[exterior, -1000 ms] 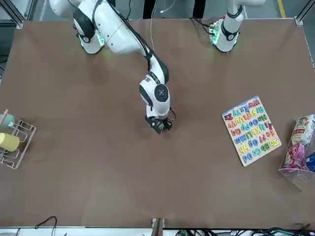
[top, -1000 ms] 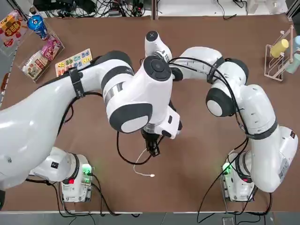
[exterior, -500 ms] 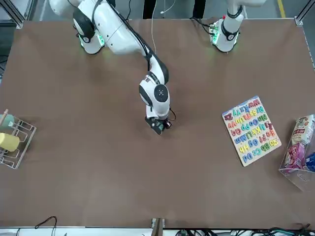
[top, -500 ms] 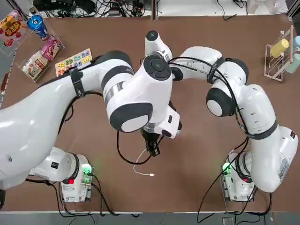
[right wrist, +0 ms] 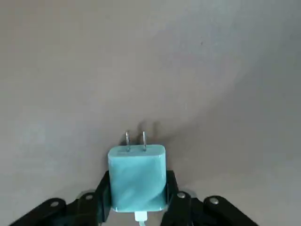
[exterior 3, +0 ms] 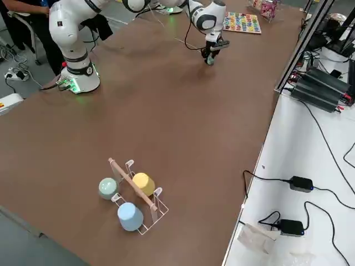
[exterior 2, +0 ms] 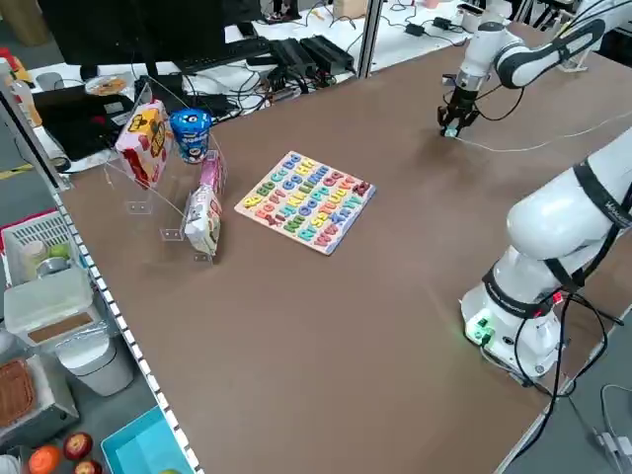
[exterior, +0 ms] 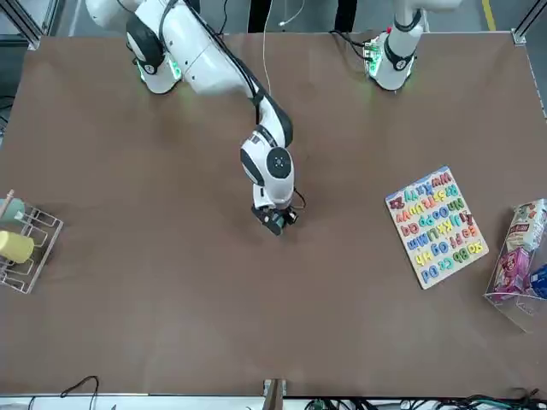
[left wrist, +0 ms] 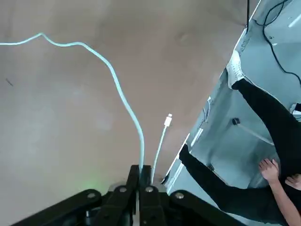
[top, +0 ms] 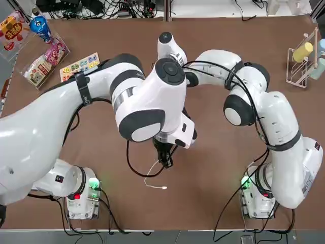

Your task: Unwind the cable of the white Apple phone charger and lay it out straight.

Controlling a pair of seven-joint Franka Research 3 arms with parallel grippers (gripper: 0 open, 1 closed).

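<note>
Brown bench (top: 218, 152) beneath; left claw (left wrist: 142, 170) pinched shut on thin, curving white cable (left wrist: 123, 94); right claw (right wrist: 137, 179), block-wide, grips glossy two-pronged charger (right wrist: 137, 186).

Brown tabletop (top: 213, 168) with a white desk (exterior 3: 283, 194) along one edge, grey floor (exterior 2: 109, 415) around.
</note>
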